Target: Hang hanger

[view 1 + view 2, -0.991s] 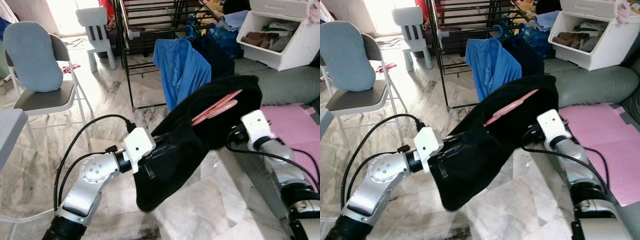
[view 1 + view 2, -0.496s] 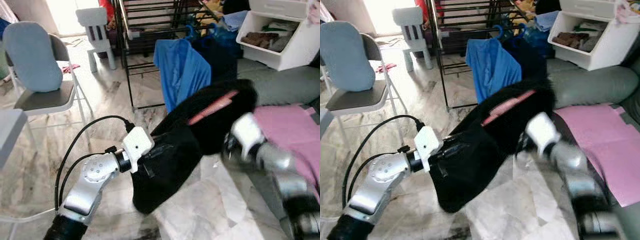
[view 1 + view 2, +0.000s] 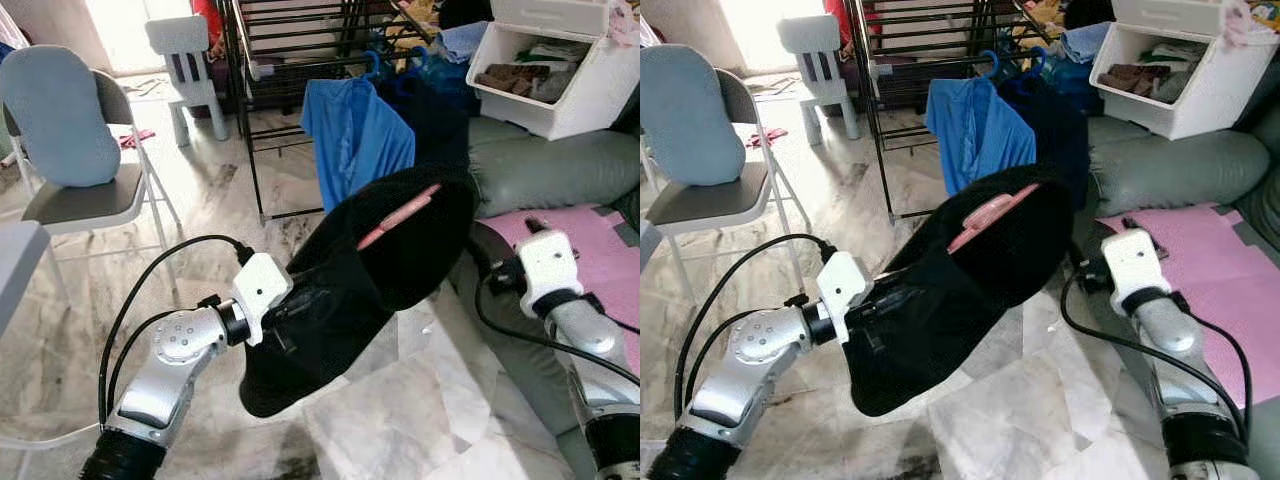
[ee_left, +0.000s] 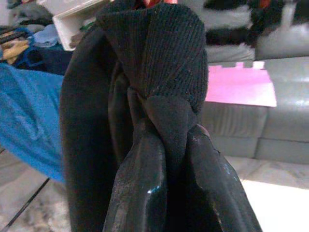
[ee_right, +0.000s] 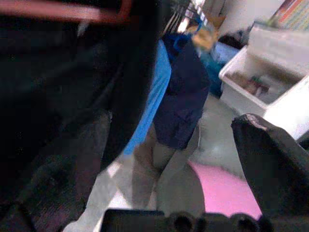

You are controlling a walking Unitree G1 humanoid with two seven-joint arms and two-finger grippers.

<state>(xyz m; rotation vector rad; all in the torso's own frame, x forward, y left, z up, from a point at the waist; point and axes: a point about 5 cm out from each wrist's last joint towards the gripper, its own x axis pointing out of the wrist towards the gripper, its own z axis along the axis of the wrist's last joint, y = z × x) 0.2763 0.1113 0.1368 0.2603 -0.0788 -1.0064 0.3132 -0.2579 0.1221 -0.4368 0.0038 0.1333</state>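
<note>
Pink plastic hanger (image 3: 398,214) sits inside the black knit garment (image 3: 340,290), its bar peeking out of the neck opening, all held in mid-air above the marble floor (image 3: 380,420), in front of the black metal drying rack (image 3: 290,60). What's changed: the right gripper (image 5: 193,203) has let go. A sec ago its wrist was tucked against the garment's right end; now the right arm is pulled back beside the grey sofa (image 3: 540,170), apart from the cloth, jaws apart w/ nothing between them. The garment's right end droops a bit lower and more rounded w/o that support.

Left gripper (image 4: 166,193) keeps its hold: jaws clamped on a bunched fold of the black knit, seen close in the left wrist view. So the whole load now hangs off one arm.

Meaning for the task, imo: hanger is dressed but not on the rack yet, and the hook isn't visible, so the freed right gripper likely needs to re-grip near it.

Camera has tilted too; blue shirt (image 3: 355,140) on the rack and folding chair w/ blue cushion (image 3: 65,130) shift slightly in frame, not in the room.
</note>
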